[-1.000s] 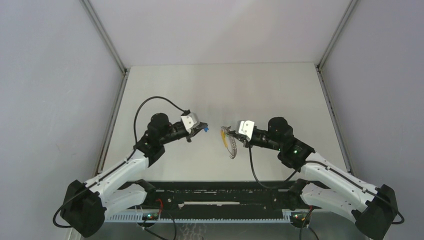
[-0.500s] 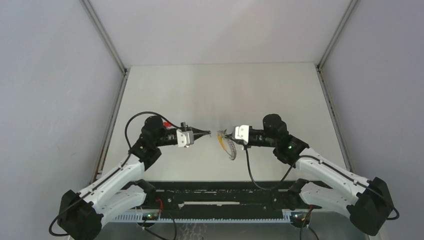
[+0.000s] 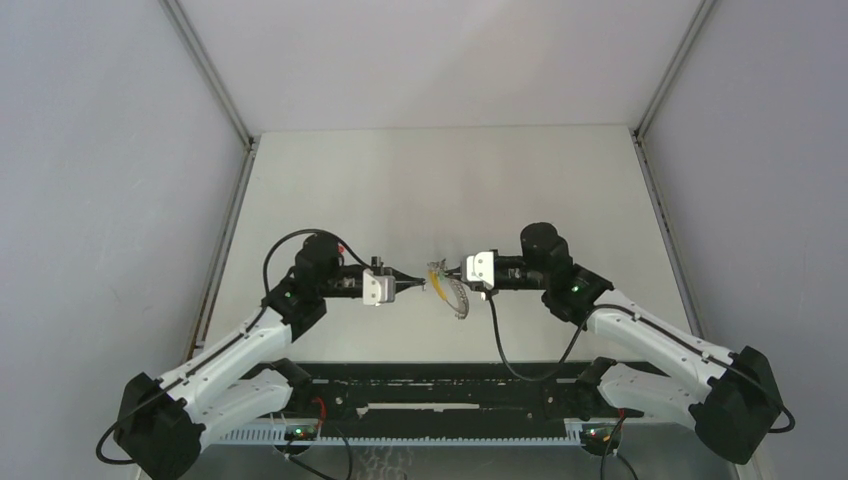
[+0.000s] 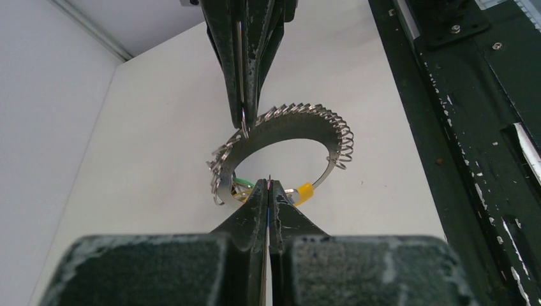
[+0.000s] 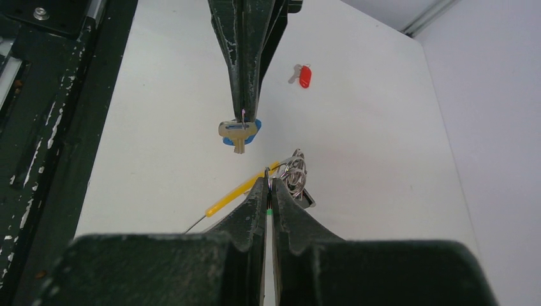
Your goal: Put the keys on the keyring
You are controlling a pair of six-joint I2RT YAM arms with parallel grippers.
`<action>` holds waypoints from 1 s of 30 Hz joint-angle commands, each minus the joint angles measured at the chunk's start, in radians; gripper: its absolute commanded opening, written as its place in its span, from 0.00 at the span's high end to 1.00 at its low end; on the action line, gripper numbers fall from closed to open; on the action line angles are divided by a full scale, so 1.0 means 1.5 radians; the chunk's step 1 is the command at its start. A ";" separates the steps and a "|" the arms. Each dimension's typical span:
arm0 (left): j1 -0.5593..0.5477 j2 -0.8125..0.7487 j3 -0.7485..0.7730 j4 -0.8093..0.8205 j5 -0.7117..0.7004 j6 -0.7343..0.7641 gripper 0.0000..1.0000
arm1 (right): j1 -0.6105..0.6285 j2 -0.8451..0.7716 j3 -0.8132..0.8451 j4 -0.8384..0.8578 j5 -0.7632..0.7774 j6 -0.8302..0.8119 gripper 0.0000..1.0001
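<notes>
The blue-headed key is held by my left gripper, which is shut on its small wire ring, with the key hanging from it. In the left wrist view only the ring shows, edge-on, as a thin line between the shut fingertips of the left gripper. Facing it, my right gripper is shut on the keyring, a metal loop with small wire rings and a yellow tab, which hangs below the right gripper. Both tips nearly meet above the table. The red-headed key lies on the table behind the left gripper.
The white table is boxed in by grey walls on the left, right and back. A black rail with the arm bases runs along the near edge. A cable loops over each wrist.
My left gripper has turned and moved toward the near edge. The right gripper, with the keyring, has shifted left. The gap between the tips has closed to almost nothing.
</notes>
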 commanded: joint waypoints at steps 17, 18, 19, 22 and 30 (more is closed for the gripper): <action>-0.031 -0.009 0.045 0.010 -0.015 0.020 1.00 | 0.023 0.034 0.051 0.005 -0.043 -0.038 1.00; -0.031 -0.010 0.045 0.012 -0.015 0.020 1.00 | 0.025 0.036 0.053 0.004 -0.043 -0.040 1.00; -0.031 -0.010 0.046 0.014 -0.015 0.018 1.00 | 0.026 0.038 0.054 0.002 -0.041 -0.042 1.00; -0.031 -0.013 0.046 0.016 -0.020 0.015 1.00 | 0.031 0.042 0.057 -0.007 -0.037 -0.045 1.00; -0.032 -0.013 0.047 0.015 -0.022 0.014 1.00 | 0.039 0.044 0.061 -0.011 -0.035 -0.050 1.00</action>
